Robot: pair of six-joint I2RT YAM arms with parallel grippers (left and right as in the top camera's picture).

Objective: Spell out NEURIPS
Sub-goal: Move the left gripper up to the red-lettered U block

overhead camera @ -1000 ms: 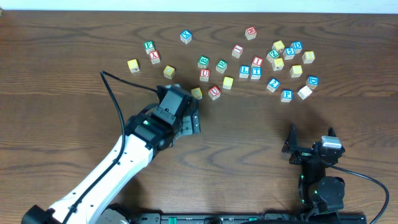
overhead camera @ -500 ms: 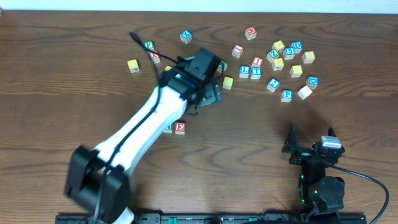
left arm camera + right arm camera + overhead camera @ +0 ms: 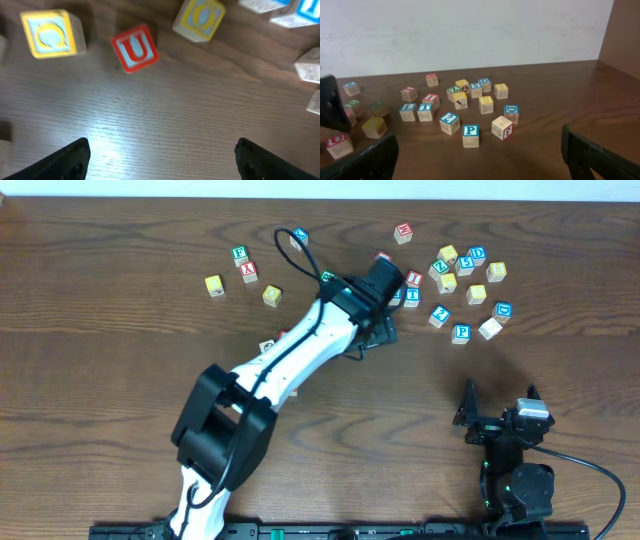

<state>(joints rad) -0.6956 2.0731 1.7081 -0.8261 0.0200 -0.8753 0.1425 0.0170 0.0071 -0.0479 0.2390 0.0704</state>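
Small wooden letter cubes lie scattered over the far half of the table. My left gripper (image 3: 378, 332) is open and empty, hovering low over bare wood by the middle of the cubes. In the left wrist view its fingers (image 3: 162, 160) frame empty wood, with a red U cube (image 3: 135, 48) ahead between two yellow-faced cubes (image 3: 49, 34) (image 3: 199, 19). A blue P cube (image 3: 461, 333) lies at the near right of the cluster and shows in the right wrist view (image 3: 470, 135). A red I cube (image 3: 414, 278) lies beside the left wrist. My right gripper (image 3: 498, 402) is open and empty.
A green-lettered cube (image 3: 239, 253), a red X cube (image 3: 249, 272) and two yellow cubes (image 3: 213, 284) (image 3: 272, 295) lie at the far left. Blue L (image 3: 408, 111) and T (image 3: 425, 111) cubes lie in the cluster. The left arm hides some cubes.
The left arm has swung up and to the right, from the front left of the cubes to their middle. The right arm has not moved.
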